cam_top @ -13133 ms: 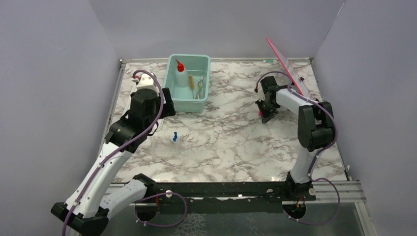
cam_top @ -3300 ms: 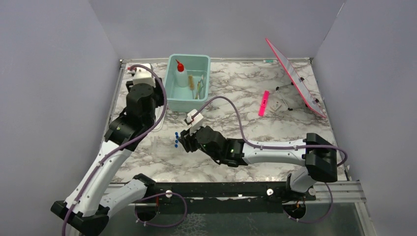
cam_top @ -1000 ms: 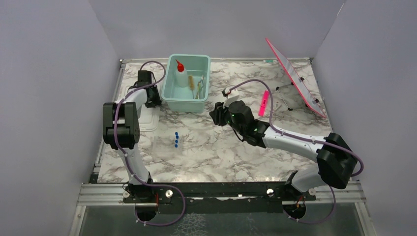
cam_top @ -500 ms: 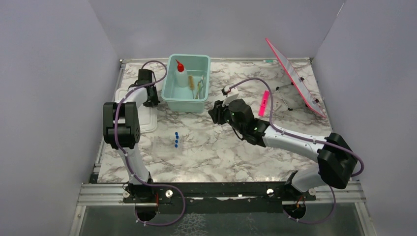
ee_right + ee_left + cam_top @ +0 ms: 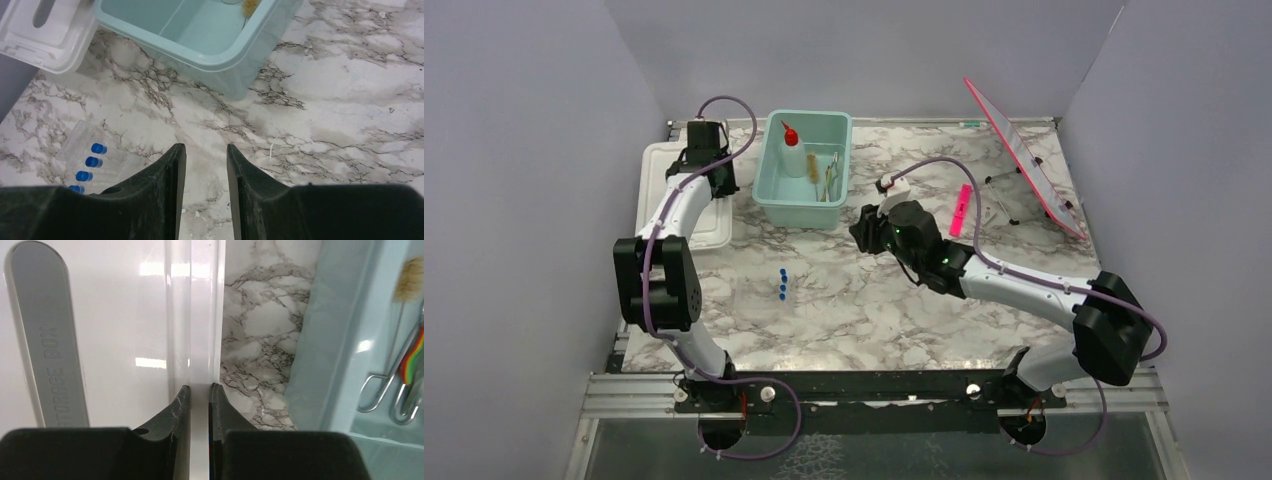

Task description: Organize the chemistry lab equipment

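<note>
My left gripper (image 5: 720, 185) (image 5: 200, 387) is shut on the right rim of a white lid (image 5: 674, 200) (image 5: 100, 340), which lies left of the teal tub (image 5: 806, 207) (image 5: 340, 340). Inside the tub stand a squeeze bottle with a red nozzle (image 5: 791, 152), wire tongs (image 5: 831, 176) (image 5: 387, 387) and a brush (image 5: 410, 277). Several blue-capped vials (image 5: 781, 285) (image 5: 90, 162) lie on the marble in front of the tub. My right gripper (image 5: 861, 228) (image 5: 206, 150) hovers open and empty over the bare table, just right of the tub's near corner (image 5: 235, 65).
A flat pink strip (image 5: 962, 210) lies right of centre. A pink board (image 5: 1022, 155) leans on a wire stand at the back right. Grey walls close in the left, back and right sides. The white lid (image 5: 45, 35) reaches the table's left edge.
The left jaws have closed on the lid's rim. The left arm has swung toward the back left, and the lid has shifted that way. The right arm has risen and moved sideways.
</note>
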Robot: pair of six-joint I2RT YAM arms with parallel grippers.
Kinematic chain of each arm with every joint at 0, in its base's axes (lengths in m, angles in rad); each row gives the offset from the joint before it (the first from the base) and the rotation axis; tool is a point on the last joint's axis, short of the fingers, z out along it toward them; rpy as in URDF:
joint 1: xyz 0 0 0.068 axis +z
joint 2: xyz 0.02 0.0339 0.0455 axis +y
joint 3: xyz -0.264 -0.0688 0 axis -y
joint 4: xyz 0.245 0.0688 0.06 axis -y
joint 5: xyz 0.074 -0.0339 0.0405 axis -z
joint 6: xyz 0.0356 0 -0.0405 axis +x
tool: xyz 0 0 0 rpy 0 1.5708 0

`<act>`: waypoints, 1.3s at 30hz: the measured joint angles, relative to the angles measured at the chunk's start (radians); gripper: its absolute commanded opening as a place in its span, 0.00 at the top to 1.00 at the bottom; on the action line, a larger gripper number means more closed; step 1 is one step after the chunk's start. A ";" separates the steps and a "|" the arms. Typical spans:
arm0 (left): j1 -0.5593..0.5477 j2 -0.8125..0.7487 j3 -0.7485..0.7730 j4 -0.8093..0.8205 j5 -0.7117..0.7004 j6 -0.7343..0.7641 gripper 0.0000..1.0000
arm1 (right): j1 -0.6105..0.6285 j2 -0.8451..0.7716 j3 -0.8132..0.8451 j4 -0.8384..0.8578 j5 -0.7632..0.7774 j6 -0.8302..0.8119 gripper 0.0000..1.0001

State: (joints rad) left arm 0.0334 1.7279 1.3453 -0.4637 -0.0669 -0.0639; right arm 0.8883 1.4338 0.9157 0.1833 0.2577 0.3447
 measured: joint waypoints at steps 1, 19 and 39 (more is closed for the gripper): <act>0.000 -0.013 0.006 -0.001 0.000 0.000 1.00 | 0.000 -0.002 0.002 -0.006 0.001 0.002 0.60; -0.056 -0.222 0.220 -0.053 0.303 -0.113 1.00 | -0.046 -0.024 0.135 -0.148 0.190 0.016 0.60; -0.530 0.114 0.617 -0.154 -0.002 -0.269 1.00 | -0.145 -0.060 0.062 -0.415 0.249 0.302 0.60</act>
State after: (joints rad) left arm -0.4969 1.8420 1.9625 -0.6182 -0.0692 -0.3325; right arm 0.7433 1.3743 0.9775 -0.2321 0.5072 0.6468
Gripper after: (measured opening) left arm 0.148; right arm 0.399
